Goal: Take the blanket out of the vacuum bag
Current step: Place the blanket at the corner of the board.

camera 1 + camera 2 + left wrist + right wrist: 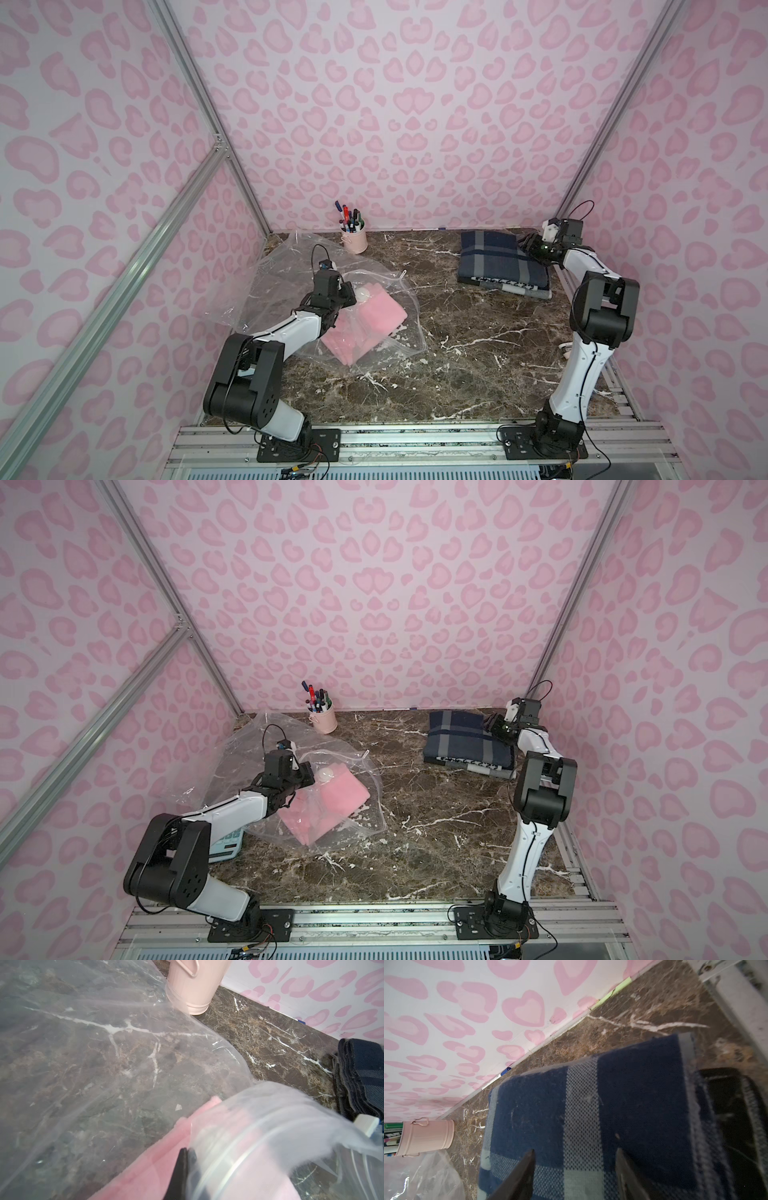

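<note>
My left tool point(187, 1152) clamps the vacuum bag point(399, 303), likely anchoring it; right tool point(575, 1150) hangs released over the navy blanket point(633, 1088).

The vacuum bag point(409, 324), clear and crinkly, is lying on the left half of the bench, between the middle and the left edge. Its plastic is puffing up in loose folds instead of lying flat. Its round white valve disc point(363, 295) is facing up near the bag's far side, and its small white slider clip point(366, 1127) is sitting on the zip edge. A folded pink blanket point(376, 322) is showing through the plastic, lying flat within the bag's outline. A folded navy plaid blanket point(494, 257) is lying outside the bag, well apart from it, topping a stack of folded cloths point(513, 287) in the bench's far right corner.
</note>
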You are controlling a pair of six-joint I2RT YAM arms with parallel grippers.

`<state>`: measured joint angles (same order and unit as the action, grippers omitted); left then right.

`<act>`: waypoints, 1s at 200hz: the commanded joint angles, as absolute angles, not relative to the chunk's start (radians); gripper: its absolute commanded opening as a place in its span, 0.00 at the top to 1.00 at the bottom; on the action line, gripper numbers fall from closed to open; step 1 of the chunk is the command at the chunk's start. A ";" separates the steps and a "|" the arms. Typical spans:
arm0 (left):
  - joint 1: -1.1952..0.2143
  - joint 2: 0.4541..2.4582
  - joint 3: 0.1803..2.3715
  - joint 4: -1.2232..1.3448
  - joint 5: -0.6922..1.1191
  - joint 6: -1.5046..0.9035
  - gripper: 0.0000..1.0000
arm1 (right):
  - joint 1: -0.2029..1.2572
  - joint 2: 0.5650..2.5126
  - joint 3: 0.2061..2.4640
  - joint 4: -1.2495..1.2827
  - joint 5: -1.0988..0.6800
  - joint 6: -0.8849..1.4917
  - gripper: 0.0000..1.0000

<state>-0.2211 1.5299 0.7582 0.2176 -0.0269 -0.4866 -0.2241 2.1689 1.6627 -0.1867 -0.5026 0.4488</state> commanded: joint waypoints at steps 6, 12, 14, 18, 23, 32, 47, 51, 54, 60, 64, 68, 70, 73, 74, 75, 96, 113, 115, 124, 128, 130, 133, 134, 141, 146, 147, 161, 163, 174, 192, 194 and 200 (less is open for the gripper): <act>-0.221 1.539 0.771 0.197 -0.038 -0.466 0.96 | -0.226 2.181 1.624 -0.148 -0.534 0.489 0.38; -0.220 1.542 0.774 0.196 -0.033 -0.468 0.96 | -0.228 2.184 1.614 -0.151 -0.530 0.487 0.38; -0.220 1.543 0.774 0.196 -0.031 -0.468 0.96 | -0.229 2.185 1.611 -0.153 -0.529 0.485 0.38; -0.221 1.543 0.776 0.198 -0.027 -0.470 0.96 | -0.231 2.186 1.605 -0.154 -0.527 0.484 0.38; -0.220 1.544 0.777 0.201 -0.022 -0.472 0.96 | -0.233 2.183 1.595 -0.152 -0.524 0.481 0.38; -0.220 1.541 0.781 0.205 -0.011 -0.476 0.96 | -0.236 2.175 1.582 -0.150 -0.519 0.476 0.38; -0.220 1.535 0.794 0.210 0.014 -0.475 0.96 | -0.236 2.147 1.571 -0.150 -0.503 0.467 0.39; -0.219 1.532 0.798 0.212 0.024 -0.471 0.96 | -0.235 2.137 1.569 -0.148 -0.500 0.463 0.39; -0.220 1.529 0.800 0.213 0.031 -0.468 0.96 | -0.235 2.127 1.568 -0.146 -0.498 0.461 0.39; -0.220 1.522 0.805 0.215 0.044 -0.461 0.96 | -0.232 2.105 1.568 -0.143 -0.493 0.455 0.39; -0.221 1.517 0.808 0.214 0.051 -0.458 0.96 | -0.230 2.093 1.571 -0.143 -0.491 0.453 0.39; -0.220 1.512 0.811 0.212 0.057 -0.456 0.96 | -0.227 2.075 1.575 -0.146 -0.491 0.447 0.39; -0.221 1.510 0.813 0.212 0.058 -0.455 0.96 | -0.224 2.068 1.579 -0.148 -0.490 0.445 0.39; -0.220 1.505 0.816 0.211 0.061 -0.452 0.96 | -0.222 2.059 1.586 -0.151 -0.491 0.442 0.39; -0.220 1.503 0.818 0.211 0.061 -0.452 0.96 | -0.221 2.056 1.587 -0.152 -0.491 0.439 0.39; -0.220 1.501 0.819 0.210 0.062 -0.450 0.96 | -0.219 2.052 1.590 -0.154 -0.491 0.438 0.39; -0.220 1.483 0.856 0.220 0.075 -0.434 0.96 | -0.192 1.989 1.652 -0.207 -0.480 0.406 0.38; -0.220 1.504 0.938 0.197 0.079 -0.407 0.96 | -0.167 1.941 1.678 -0.233 -0.495 0.389 0.38; -0.221 1.508 0.950 0.194 0.079 -0.404 0.96 | -0.164 1.934 1.678 -0.234 -0.498 0.389 0.38; -0.219 1.527 0.993 0.178 0.077 -0.396 0.96 | -0.152 1.902 1.673 -0.239 -0.511 0.386 0.38; -0.221 1.533 1.010 0.173 0.077 -0.395 0.96 | -0.146 1.882 1.668 -0.239 -0.516 0.386 0.38; -0.220 1.537 1.017 0.171 0.077 -0.394 0.96 | -0.143 1.874 1.663 -0.238 -0.518 0.386 0.38; -0.220 1.542 1.028 0.170 0.078 -0.393 0.96 | -0.137 1.860 1.655 -0.237 -0.522 0.384 0.38; -0.220 1.543 1.031 0.169 0.078 -0.393 0.96 | -0.135 1.856 1.652 -0.236 -0.524 0.383 0.38; -0.220 1.553 1.049 0.168 0.078 -0.393 0.96 | -0.124 1.823 1.626 -0.230 -0.530 0.383 0.38; -0.220 1.558 1.058 0.170 0.078 -0.396 0.96 | -0.115 1.797 1.603 -0.222 -0.535 0.383 0.38; -0.220 1.559 1.060 0.171 0.078 -0.397 0.96 | -0.113 1.791 1.597 -0.220 -0.536 0.383 0.38; -0.219 1.567 1.084 0.178 0.089 -0.403 0.96 | -0.087 1.712 1.503 -0.180 -0.552 0.393 0.38; -0.220 1.569 1.087 0.179 0.090 -0.403 0.96 | -0.083 1.700 1.488 -0.173 -0.554 0.396 0.38; -0.220 1.571 1.094 0.185 0.102 -0.408 0.96 | -0.060 1.638 1.398 -0.137 -0.558 0.408 0.38; -0.221 1.561 1.063 0.212 0.116 -0.416 0.96 | -0.001 1.545 1.221 -0.075 -0.551 0.443 0.38; -0.221 1.560 1.058 0.216 0.117 -0.417 0.96 | 0.007 1.537 1.202 -0.068 -0.551 0.447 0.38; -0.220 1.554 1.038 0.229 0.121 -0.417 0.96 | 0.035 1.510 1.147 -0.049 -0.542 0.462 0.38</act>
